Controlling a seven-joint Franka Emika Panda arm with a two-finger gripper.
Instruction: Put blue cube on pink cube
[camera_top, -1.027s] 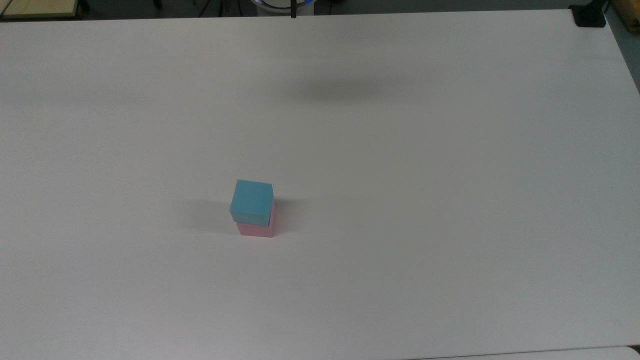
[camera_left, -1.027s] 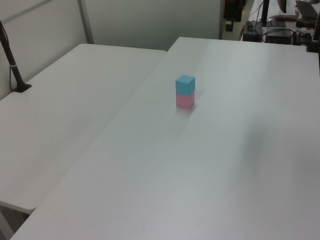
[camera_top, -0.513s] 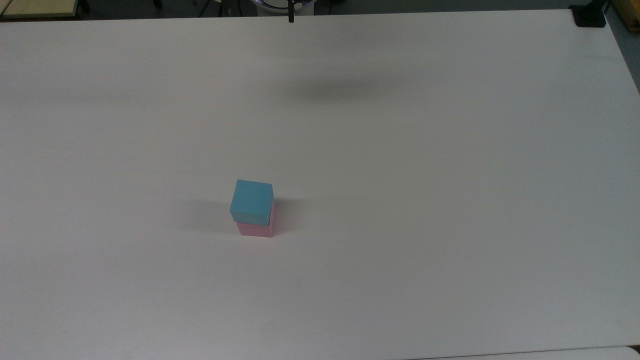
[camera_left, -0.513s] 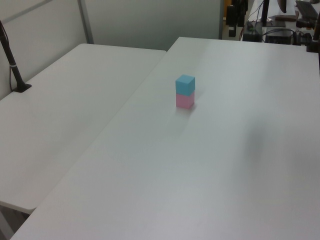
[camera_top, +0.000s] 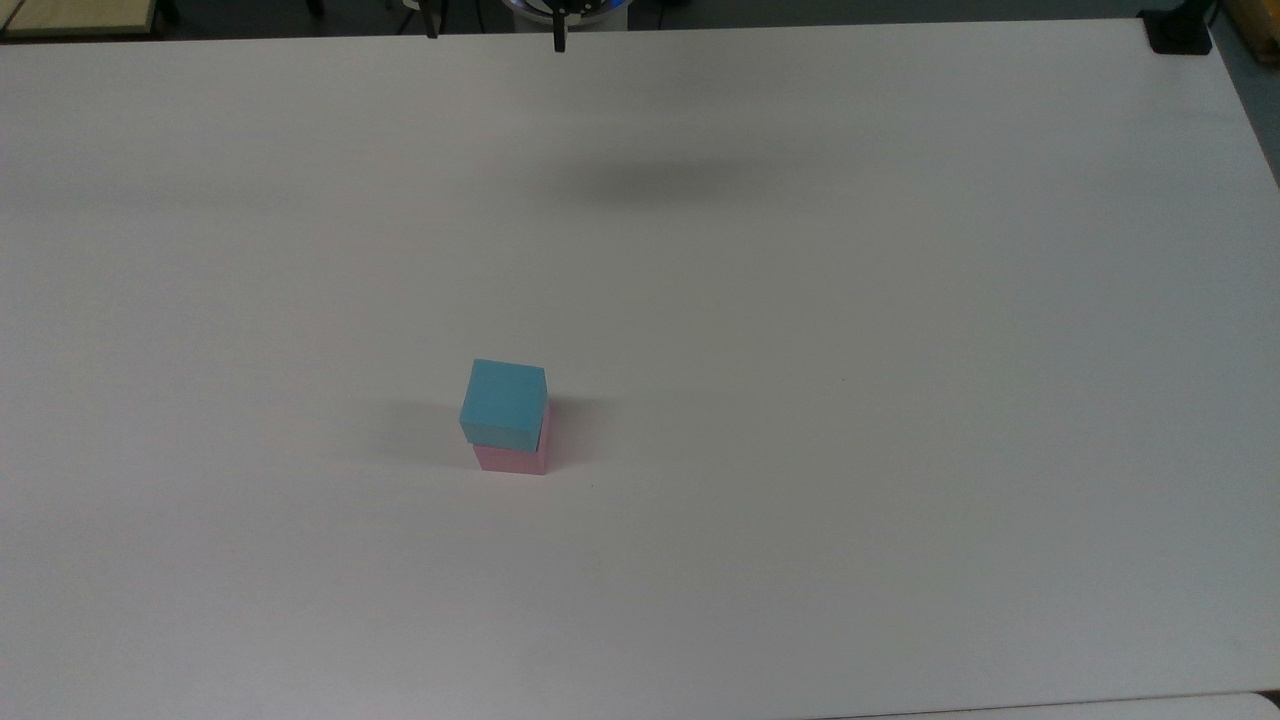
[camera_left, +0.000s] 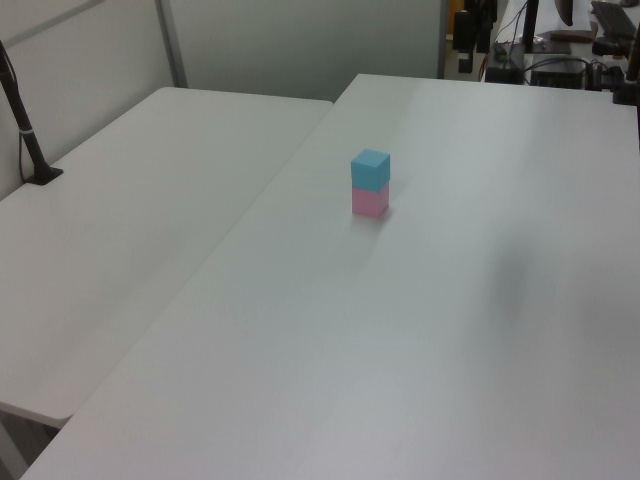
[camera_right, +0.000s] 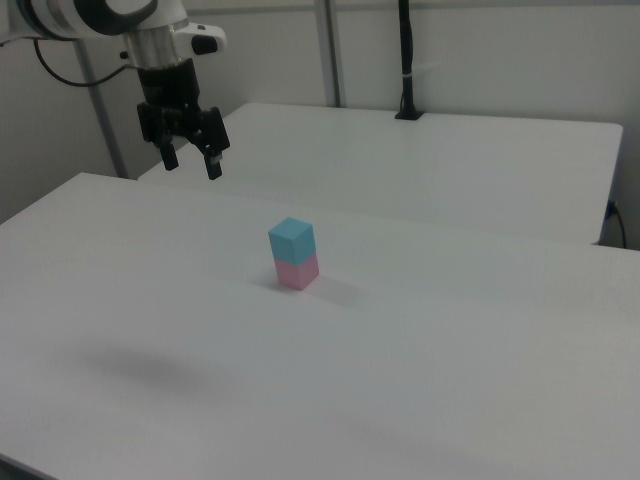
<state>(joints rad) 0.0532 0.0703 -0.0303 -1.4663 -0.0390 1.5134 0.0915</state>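
Observation:
The blue cube (camera_top: 503, 400) (camera_left: 370, 168) (camera_right: 291, 239) rests on top of the pink cube (camera_top: 513, 459) (camera_left: 370, 202) (camera_right: 298, 272), turned slightly against it, and the stack stands free on the white table (camera_top: 850, 400). In the right view my gripper (camera_right: 191, 167) hangs open and empty, high above the table and well off to the right view's left of the stack. In the top view my gripper (camera_top: 496, 32) shows as two dark fingertips (camera_top: 559, 40) at the table's far edge.
A second white table (camera_left: 130, 210) adjoins this one, with a black pole (camera_left: 25, 130) (camera_right: 405, 60) clamped at its far side. A black clamp (camera_top: 1175, 30) sits at the top view's upper right corner. The arm's shadow (camera_top: 650, 185) lies on the table.
In the top view the gripper's fingertip has shifted left along the far edge and a second fingertip has come into sight. The cube stack has not moved.

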